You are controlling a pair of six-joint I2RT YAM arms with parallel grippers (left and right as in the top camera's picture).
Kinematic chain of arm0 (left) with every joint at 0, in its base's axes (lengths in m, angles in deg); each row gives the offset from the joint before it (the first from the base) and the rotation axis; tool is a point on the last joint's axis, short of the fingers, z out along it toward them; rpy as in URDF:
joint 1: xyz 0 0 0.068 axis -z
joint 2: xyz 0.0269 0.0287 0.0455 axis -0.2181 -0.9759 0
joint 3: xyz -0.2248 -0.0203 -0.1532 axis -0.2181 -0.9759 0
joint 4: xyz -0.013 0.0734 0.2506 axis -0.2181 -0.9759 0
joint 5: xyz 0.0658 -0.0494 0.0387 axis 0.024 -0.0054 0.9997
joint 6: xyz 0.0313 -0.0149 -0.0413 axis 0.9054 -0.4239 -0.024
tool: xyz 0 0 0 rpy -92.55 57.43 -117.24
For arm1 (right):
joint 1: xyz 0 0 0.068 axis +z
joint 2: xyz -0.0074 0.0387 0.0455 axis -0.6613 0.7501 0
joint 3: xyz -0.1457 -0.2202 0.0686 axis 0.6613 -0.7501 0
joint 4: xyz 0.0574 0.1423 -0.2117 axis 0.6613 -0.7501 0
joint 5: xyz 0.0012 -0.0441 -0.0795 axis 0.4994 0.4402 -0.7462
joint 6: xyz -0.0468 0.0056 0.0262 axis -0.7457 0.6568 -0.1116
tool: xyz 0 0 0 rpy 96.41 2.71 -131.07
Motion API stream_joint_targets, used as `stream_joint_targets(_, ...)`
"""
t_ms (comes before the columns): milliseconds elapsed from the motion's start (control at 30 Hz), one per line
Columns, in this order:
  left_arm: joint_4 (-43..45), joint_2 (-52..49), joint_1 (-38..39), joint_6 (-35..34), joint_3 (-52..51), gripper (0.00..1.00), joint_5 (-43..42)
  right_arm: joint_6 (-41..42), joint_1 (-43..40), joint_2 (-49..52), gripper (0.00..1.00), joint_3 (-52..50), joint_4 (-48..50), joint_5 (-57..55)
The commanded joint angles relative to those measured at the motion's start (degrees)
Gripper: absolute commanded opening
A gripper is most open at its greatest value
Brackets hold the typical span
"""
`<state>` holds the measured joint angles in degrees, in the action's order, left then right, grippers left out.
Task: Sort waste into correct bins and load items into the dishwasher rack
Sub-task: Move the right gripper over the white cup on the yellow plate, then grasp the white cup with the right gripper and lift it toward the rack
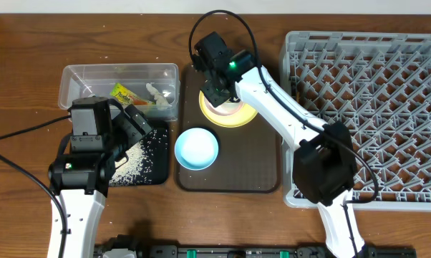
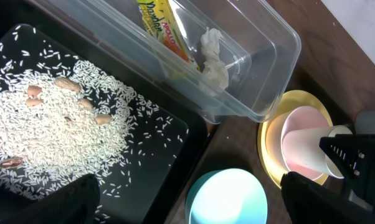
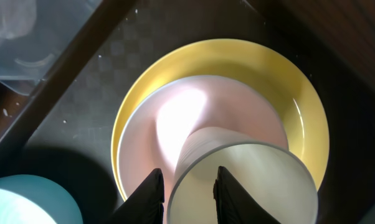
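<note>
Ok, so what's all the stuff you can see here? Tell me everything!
rack: one, grey, right side of the table
serving tray: one, dark brown, middle
plate: one, yellow, on the serving tray
pink bowl: one, pink, on the plate
cup: one, white, tilted in the pink bowl
blue bowl: one, light blue, on the serving tray beside the plate
tub: one, clear, left
wrapper: one, yellow-green, in the tub
tissue: one, white, in the tub
black tray: one, black, next to the tub
rice: many grains, white, on the black tray
left tool: one, black, open above the black tray
right tool: one, black, either side of the cup's rim
</note>
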<state>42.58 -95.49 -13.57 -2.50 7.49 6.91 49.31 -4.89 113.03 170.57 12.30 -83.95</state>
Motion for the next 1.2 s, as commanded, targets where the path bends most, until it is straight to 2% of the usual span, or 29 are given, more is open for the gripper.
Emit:
stream_joint_targets(0,0.02,-0.2,-0.24,-0.07,0.79,0.95,0.5,-0.76,0.42,0.98,0.25,0.68,-0.39,-0.94)
stream_joint_targets(200,0.0,-0.2,-0.24,-0.07,0.79,0.95,0.5,0.09,0.76,1.4,0.14,0.68,-2.38,-0.87)
stream_joint_targets(800,0.0,-0.2,-0.24,-0.07,0.79,0.95,0.5,1.01,1.07,1.4,0.1,0.66,-6.93,-0.87)
stream_joint_targets(1167,0.0,-0.2,-0.24,-0.07,0.79,0.95,0.5,0.98,1.07,1.4,0.14,0.66,-8.44,-0.87)
